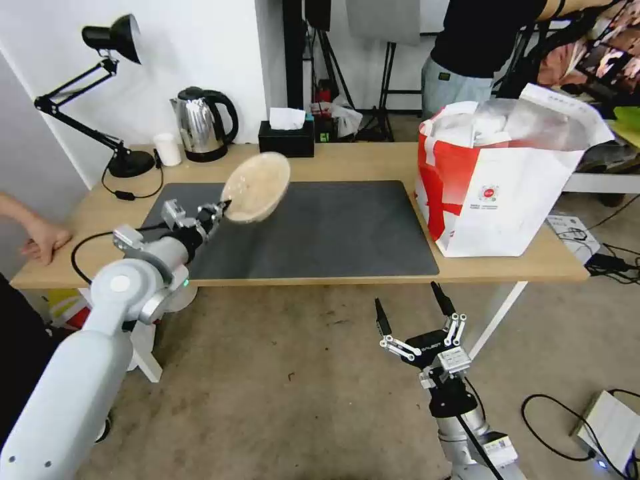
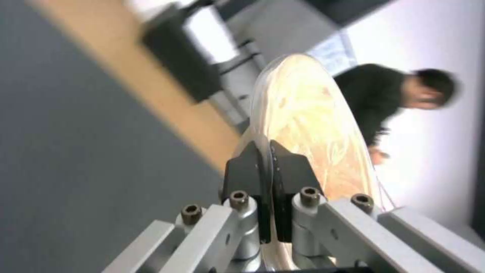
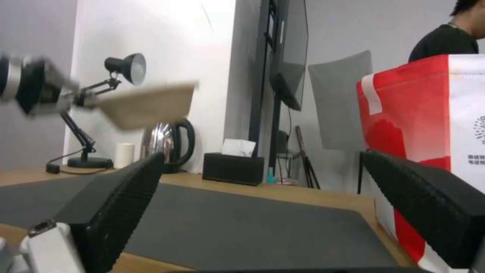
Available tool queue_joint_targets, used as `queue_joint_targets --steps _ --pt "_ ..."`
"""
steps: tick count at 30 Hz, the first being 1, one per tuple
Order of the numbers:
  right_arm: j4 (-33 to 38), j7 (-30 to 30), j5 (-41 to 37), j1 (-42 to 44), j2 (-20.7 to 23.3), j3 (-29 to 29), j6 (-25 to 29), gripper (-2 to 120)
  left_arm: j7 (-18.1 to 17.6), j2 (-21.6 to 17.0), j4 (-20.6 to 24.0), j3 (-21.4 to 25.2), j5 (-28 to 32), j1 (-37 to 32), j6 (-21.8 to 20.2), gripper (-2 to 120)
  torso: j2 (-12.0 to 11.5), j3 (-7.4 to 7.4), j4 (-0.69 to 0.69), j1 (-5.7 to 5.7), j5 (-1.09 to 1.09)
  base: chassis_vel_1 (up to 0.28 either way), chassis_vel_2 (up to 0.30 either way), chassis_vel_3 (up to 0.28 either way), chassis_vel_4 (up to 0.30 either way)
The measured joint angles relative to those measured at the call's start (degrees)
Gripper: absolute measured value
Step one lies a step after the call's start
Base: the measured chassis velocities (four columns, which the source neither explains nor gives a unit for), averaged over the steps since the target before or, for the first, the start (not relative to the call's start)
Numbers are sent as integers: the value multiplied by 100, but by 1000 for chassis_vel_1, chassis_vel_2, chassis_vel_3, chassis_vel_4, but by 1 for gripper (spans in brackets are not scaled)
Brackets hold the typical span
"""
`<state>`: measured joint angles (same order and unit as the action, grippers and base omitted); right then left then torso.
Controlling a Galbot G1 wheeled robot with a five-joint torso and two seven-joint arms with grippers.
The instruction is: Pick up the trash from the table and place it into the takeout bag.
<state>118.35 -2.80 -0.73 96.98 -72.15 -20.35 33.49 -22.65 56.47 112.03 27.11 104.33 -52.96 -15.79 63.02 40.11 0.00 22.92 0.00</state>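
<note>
My left gripper (image 1: 223, 210) is shut on the rim of a beige shallow paper bowl (image 1: 257, 187), a piece of the trash. It holds the bowl tilted in the air above the left part of the dark grey mat (image 1: 320, 233). In the left wrist view the black fingertips (image 2: 288, 163) pinch the bowl's edge (image 2: 308, 113). The right wrist view shows the bowl (image 3: 146, 104) raised over the table. The takeout bag (image 1: 507, 180), white with a red side panel, stands open on the table's (image 1: 360, 163) right end. My right gripper (image 1: 410, 310) is held open in front of the table's front edge, higher than the table top.
Along the back edge stand a black desk lamp (image 1: 100, 87), a white cup (image 1: 167, 148), a steel kettle (image 1: 203, 123) and a black tissue box (image 1: 287, 137). A person's hand (image 1: 43, 240) rests on the table's left end. Cables and a small box (image 1: 610, 423) lie on the floor at right.
</note>
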Motion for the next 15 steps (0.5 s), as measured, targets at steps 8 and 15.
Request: queue_joint_targets --steps 8,15 --pt "0 0 0 1 0 0 0 100 640 -595 257 -671 447 1025 381 1 0 0 0 0 0 0 0 0 0" --pt "0 0 0 0 0 0 0 100 832 -604 -240 -1569 454 1896 426 1 0 0 -1 0 0 0 0 0 0"
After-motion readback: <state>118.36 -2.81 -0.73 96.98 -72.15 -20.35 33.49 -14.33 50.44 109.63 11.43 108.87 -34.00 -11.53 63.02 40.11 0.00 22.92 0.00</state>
